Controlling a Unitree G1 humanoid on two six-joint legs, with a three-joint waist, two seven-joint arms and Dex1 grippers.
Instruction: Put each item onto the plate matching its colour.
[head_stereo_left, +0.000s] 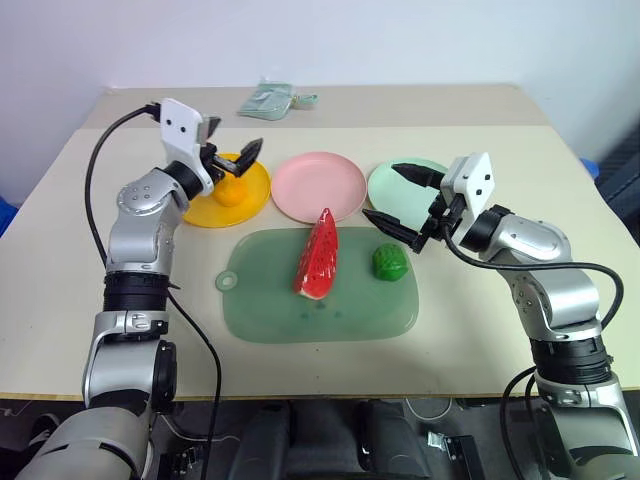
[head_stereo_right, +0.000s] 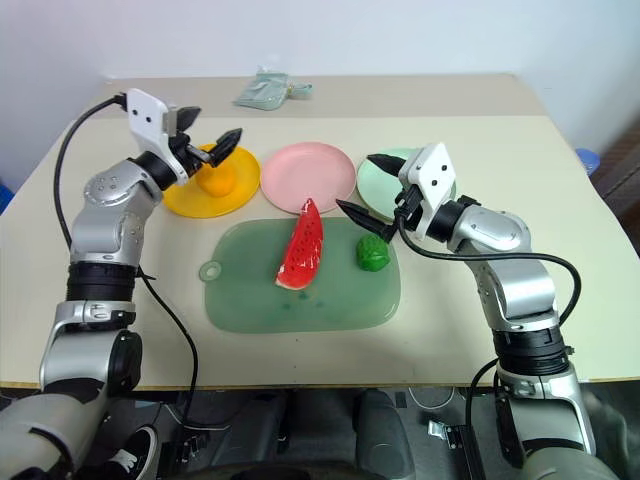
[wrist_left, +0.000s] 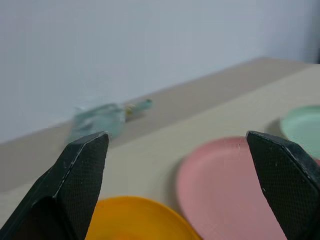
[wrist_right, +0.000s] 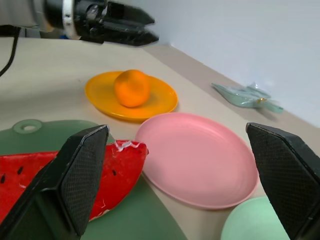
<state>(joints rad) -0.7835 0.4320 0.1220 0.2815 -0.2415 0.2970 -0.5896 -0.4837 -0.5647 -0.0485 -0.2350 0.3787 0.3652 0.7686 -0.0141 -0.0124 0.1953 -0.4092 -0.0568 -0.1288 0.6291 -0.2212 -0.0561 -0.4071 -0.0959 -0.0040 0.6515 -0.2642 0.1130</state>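
On the yellow plate sits the orange; wedge and vegetable wait on the mat. Both grippers, left and right, hover wide and empty. Risk: the right's low finger nudging the vegetable away.

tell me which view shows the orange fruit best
The right wrist view: the orange fruit sits whole and near on the yellow plate. In both eye views the left gripper partly hides it.

Fruit on left plate; wedge, vegetable on mat.
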